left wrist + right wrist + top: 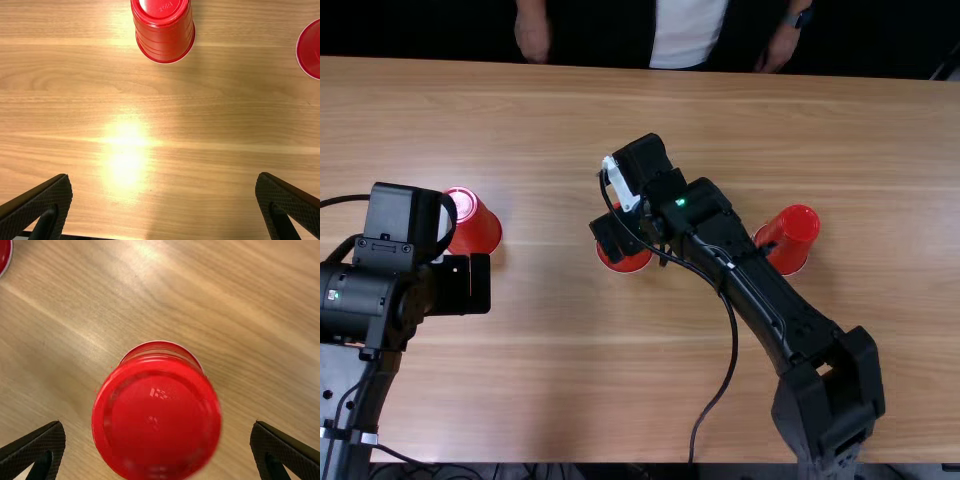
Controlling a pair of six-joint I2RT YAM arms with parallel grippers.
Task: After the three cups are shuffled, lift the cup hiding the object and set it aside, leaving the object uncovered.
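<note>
Three red cups stand upside down in a row across the middle of the table (640, 110) in the top view. The left cup (472, 222) sits at centre left and the right cup (788, 238) at centre right. The middle cup (625, 262) lies between them, mostly covered by the right arm, which comes up from the lower right corner of the frame.

The right hand (156, 440) hangs directly over the middle cup with its jaws spread wide. In the right wrist view the two fingers (35, 447) sit in the lower corners, and the cup's flat base takes up much of the space between them (no contact with either finger that I can see).

The left hand (162, 185) is likewise open and holds nothing, its fingers apart in the lower corners of the left wrist view over bare wood. The left cup stands at the top centre of that frame, well clear of the fingers, and part of the middle cup shows at the right edge.
</note>
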